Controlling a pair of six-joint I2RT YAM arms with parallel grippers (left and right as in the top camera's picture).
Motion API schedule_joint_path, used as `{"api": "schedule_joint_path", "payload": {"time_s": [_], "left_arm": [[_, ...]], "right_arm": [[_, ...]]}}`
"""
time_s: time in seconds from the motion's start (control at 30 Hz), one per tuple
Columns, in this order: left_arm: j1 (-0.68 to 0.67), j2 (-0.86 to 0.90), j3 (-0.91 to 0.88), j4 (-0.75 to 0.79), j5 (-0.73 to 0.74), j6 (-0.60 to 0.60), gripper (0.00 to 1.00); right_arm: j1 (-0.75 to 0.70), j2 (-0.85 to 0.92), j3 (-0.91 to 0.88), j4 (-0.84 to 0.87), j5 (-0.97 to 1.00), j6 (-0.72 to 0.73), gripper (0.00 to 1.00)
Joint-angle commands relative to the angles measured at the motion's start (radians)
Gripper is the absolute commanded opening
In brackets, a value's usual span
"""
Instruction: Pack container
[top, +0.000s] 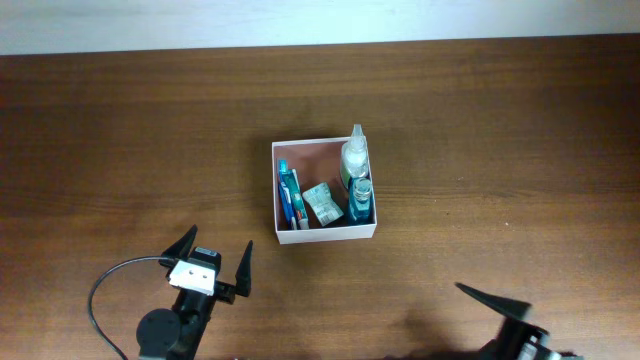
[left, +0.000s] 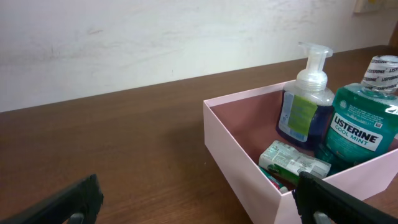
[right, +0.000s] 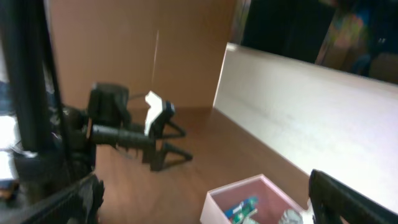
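The container (top: 325, 235) is a square shallow box with white walls and a reddish-brown inside, at the table's middle. In it stand a pump soap bottle (top: 354, 157) and a green Listerine bottle (top: 361, 200) along the right wall. A small green pack (top: 323, 204) lies in the middle and a blue toothpaste tube (top: 289, 197) at the left. My left gripper (top: 215, 256) is open and empty, in front of the box to its left. My right gripper (top: 505, 307) is open and empty at the front right. The left wrist view shows the box wall (left: 239, 149), soap bottle (left: 305, 102) and Listerine (left: 360, 124).
The brown wooden table (top: 120, 150) runs to a white wall at the back. A black cable (top: 100, 290) loops beside the left arm. In the right wrist view the left arm (right: 124, 124) stands beyond the box (right: 249, 193), with a dark stand at the far left.
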Motion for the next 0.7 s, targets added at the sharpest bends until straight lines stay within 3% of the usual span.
{"api": "schedule_joint_path", "payload": {"time_s": [0.0,0.13,0.4,0.67], "left_arm": [[0.002,-0.006,-0.009,0.003,0.011,0.019,0.99],[0.002,-0.006,-0.009,0.003,0.011,0.019,0.99],[0.002,-0.006,-0.009,0.003,0.011,0.019,0.99],[0.002,-0.006,-0.009,0.003,0.011,0.019,1.00]], "right_arm": [[0.005,-0.003,-0.104,0.076,0.026,0.060,0.98],[0.005,-0.003,-0.262,0.228,0.154,0.206,0.98],[0.005,-0.003,-0.423,0.346,0.349,0.206,0.98],[0.005,-0.003,-0.530,0.388,0.354,0.206,0.98]]}}
